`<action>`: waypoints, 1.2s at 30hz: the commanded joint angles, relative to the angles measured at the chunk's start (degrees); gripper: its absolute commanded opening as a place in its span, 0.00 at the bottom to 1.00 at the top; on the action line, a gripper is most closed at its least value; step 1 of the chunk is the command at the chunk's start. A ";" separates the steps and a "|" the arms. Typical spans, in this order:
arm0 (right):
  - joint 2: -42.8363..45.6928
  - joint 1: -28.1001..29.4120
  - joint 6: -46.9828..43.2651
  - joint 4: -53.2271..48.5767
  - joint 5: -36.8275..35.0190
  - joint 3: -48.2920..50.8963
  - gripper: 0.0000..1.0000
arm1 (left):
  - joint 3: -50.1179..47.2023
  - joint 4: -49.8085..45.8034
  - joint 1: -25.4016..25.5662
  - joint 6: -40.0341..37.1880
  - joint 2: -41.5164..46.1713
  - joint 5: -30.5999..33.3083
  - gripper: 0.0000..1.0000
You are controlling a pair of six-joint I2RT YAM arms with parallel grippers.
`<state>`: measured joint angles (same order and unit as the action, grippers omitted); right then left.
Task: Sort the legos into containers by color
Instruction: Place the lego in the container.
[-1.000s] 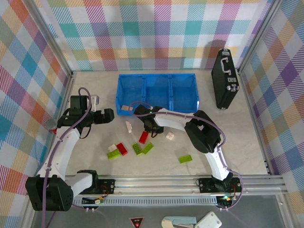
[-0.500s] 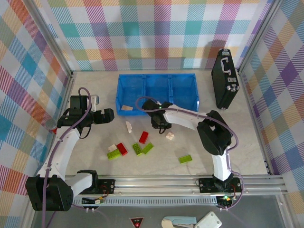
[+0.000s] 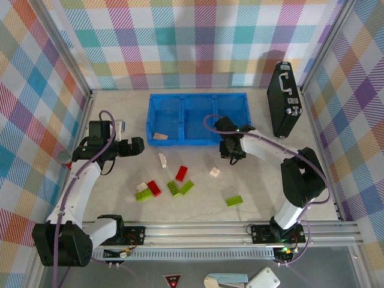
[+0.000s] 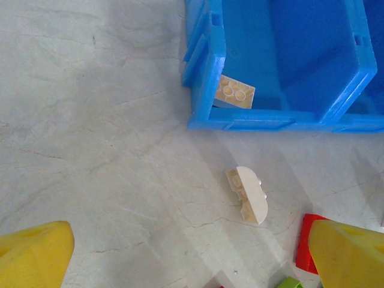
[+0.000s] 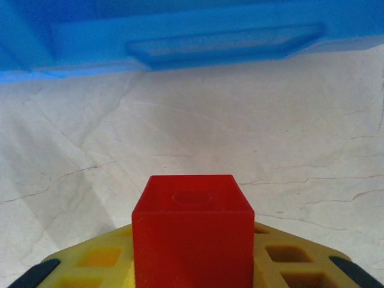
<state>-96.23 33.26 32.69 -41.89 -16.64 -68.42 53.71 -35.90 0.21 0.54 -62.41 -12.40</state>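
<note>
My right gripper (image 3: 231, 155) is shut on a small red lego (image 5: 192, 231), which stands up between its yellow pads (image 5: 288, 258). It hovers over the table just in front of the blue tray's (image 3: 198, 96) right-hand container, with the tray's front wall (image 5: 180, 30) close ahead. A cream lego (image 3: 159, 137) lies in the left container (image 4: 207, 72). My left gripper (image 3: 139, 146) stands open and holds nothing, left of the tray. Loose on the table are a cream rounded lego (image 4: 249, 193), a red lego (image 3: 182, 173), another red one (image 3: 155, 188) and lime legos (image 3: 174, 188).
A black case (image 3: 283, 99) stands on edge at the back right, beside the tray. One lime lego (image 3: 234, 200) lies alone toward the front right, and a small cream one (image 3: 214, 172) lies just below my right gripper. Checked walls close in the table's sides and back.
My right gripper has travelled right along the tray's front, from the middle container to the right one, with the red lego in it. The left arm has stayed still.
</note>
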 commanded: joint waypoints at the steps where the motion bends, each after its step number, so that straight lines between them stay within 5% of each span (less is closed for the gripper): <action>1: 1.22 -1.27 -4.35 0.85 3.17 -0.49 0.37 | 0.50 -0.36 -0.82 -0.62 0.49 -0.38 1.00; 21: -14.17 -11.65 -14.82 -2.45 5.03 -24.46 0.38 | 0.45 -0.40 -0.82 -0.75 0.78 -0.06 1.00; 36: -31.13 -13.66 -18.62 -3.51 4.67 -39.13 0.38 | 0.34 -0.49 -0.80 -0.89 0.80 0.22 1.00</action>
<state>-125.49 19.90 15.57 -43.79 -12.10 -104.90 53.71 -35.90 0.21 0.51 -62.41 -12.36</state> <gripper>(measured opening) 0.381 0.997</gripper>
